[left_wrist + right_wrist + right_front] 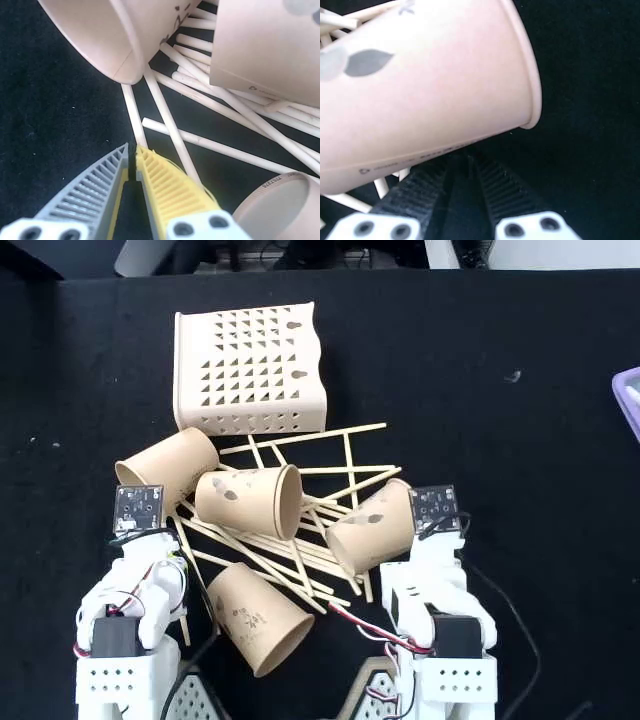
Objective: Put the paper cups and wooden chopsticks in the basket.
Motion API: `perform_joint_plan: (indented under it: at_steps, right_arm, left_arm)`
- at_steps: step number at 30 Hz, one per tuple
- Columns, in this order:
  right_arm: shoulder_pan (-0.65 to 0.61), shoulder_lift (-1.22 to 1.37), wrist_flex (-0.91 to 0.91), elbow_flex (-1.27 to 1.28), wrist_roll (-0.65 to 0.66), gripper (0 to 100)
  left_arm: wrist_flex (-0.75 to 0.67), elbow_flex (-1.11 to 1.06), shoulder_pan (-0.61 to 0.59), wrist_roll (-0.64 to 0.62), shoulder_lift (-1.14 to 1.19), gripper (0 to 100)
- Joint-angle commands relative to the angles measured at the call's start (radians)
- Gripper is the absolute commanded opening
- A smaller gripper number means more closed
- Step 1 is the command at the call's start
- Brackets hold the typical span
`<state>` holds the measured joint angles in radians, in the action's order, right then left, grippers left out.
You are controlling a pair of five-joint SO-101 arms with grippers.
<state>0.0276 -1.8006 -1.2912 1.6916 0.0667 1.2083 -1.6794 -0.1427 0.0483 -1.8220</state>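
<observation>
- Currently all cups and chopsticks (pixel 300 550) lie on the black table (pixel 520 520), outside the basket (pixel 250 370).
- Basket is on its side, perforated wall up, at the far side, left of centre.
- There are four cups, all tipped over, just near of the basket: far-left cup (pixel 170 465), middle cup (pixel 250 500), right cup (pixel 372 528), near cup (pixel 258 618).
- Chopsticks are in a loose crossed pile between and under the cups. A few reach up to the basket's near edge.
- Left arm (pixel 130 605) sits at near left and right arm (pixel 440 605) at near right, with the pile between them.
- Left gripper (pixel 132 150): grey and yellow fingers pressed almost together, only a thin slit left. One chopstick (pixel 131 112) runs right up to the tips; it's not pinched.
- Right gripper (pixel 466 162): black fingers drawn together, nothing between them. The right cup's wall is just ahead of the tips.
- Purple thing (pixel 628 400) is at the right edge, well apart from the pile.
</observation>
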Motion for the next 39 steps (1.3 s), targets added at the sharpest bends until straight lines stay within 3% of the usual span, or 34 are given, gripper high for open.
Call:
perform_joint_plan:
  at_steps: [1,27,39]
  right_arm:
    - [0.008,-0.076,-0.008,-0.005,0.002,1.4]
    - [0.008,-0.076,-0.008,-0.005,0.002,1.4]
    - [0.008,-0.076,-0.008,-0.005,0.002,1.4]
  left_arm:
    - [-0.009,-0.021,0.005,-0.005,0.002,3]
    - [-0.009,-0.021,0.01,-0.002,0.002,3]
    - [-0.009,-0.021,0.183,-0.005,0.002,3]
